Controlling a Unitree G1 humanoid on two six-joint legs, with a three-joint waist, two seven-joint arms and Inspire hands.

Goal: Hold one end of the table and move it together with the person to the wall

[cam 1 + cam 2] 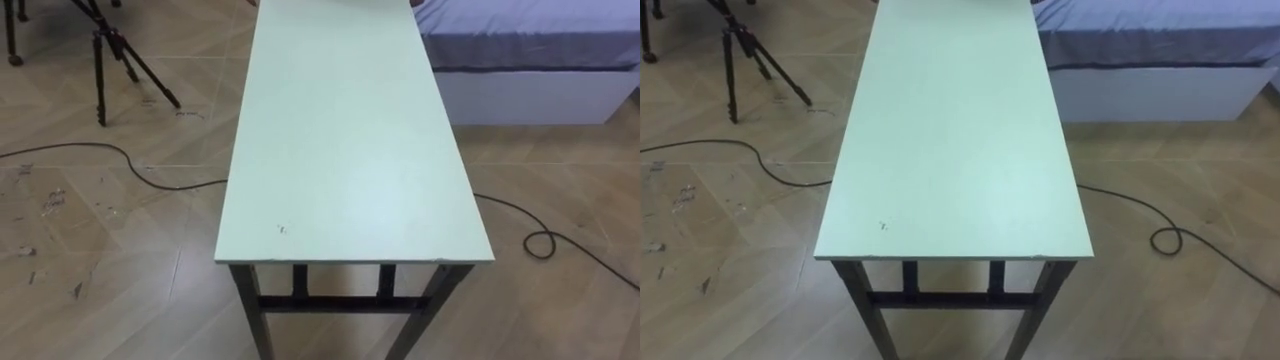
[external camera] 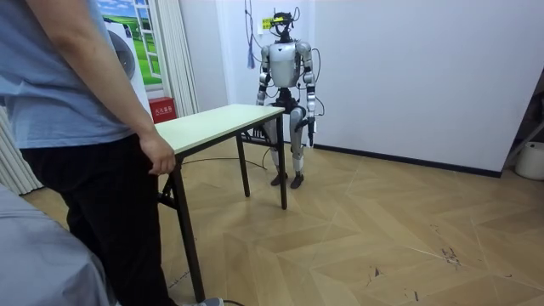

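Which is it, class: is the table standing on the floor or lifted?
Standing: in the room view the table has its legs on the floor and its top level. A person's hand is at its near end.

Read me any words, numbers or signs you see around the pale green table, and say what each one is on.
Red box on the floor by the wall: white marks, too small to read.
Pale green table top: no writing, just a small dark speck.
Nothing else legible.

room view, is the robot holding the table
No, its arms hang at its sides behind the table; a person's hand holds the near end.
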